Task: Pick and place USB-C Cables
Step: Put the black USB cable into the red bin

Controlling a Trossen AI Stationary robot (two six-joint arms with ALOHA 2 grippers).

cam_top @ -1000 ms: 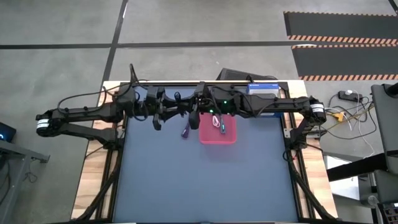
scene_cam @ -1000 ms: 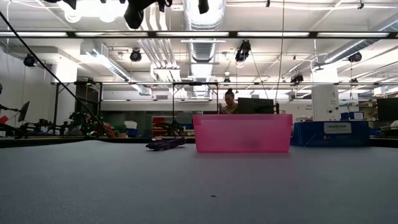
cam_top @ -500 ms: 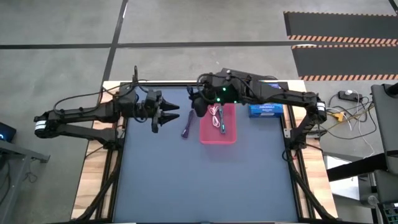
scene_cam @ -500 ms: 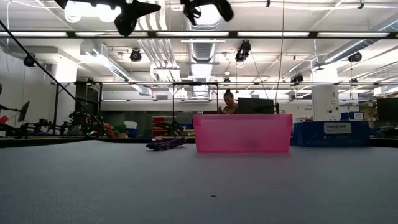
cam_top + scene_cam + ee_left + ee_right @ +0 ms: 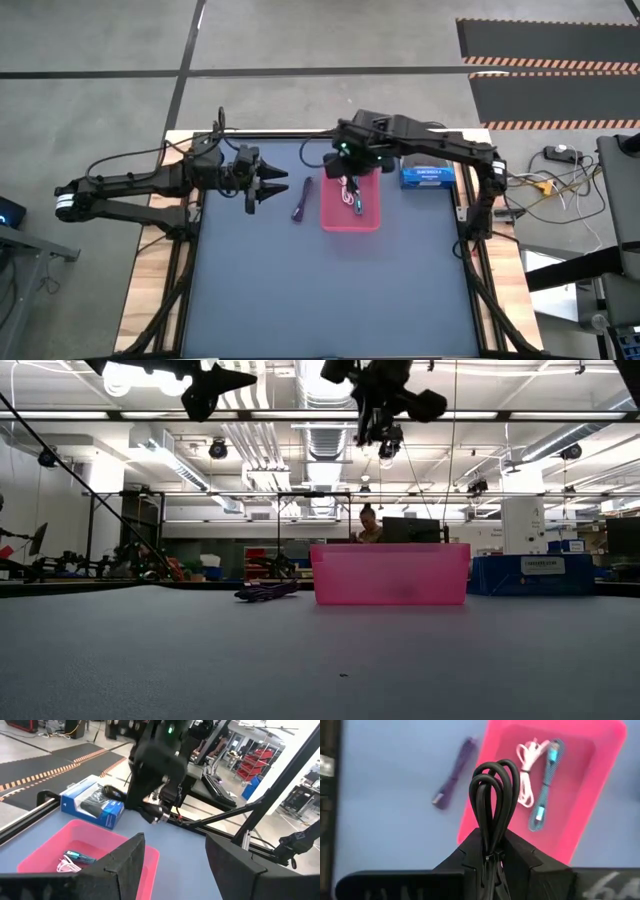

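Note:
The black USB-C cable (image 5: 495,795) is a looped bundle in my right gripper (image 5: 492,840), which hangs high above the far-left part of the pink tray (image 5: 368,222). The white cable (image 5: 527,755) and the teal cable (image 5: 545,785) lie side by side on the tray floor. The purple cable (image 5: 302,200) lies flat on the table just left of the tray. My left gripper (image 5: 272,187) is open, held level in the air to the left of the purple cable, pointing toward the tray. My right gripper pinches the black cable bundle between its two fingers at the lower part of the loops (image 5: 492,827), coming from above and pointing down. The loop end (image 5: 495,772) sticks out past the fingertips. The cable is lifted clear of tray and table.
A blue box (image 5: 425,176) lies on the table right of the tray's far end. The tray (image 5: 390,573) and purple cable (image 5: 265,592) sit near the far edge; the dark mat (image 5: 330,290) stretches toward the near edge. A person (image 5: 368,520) sits in the room beyond.
My right gripper, carrying the black cable, has moved toward the table's right, from beside the purple cable to above the tray's far-left part. My left gripper has stayed roughly level and open. Tray and other cables have not moved.

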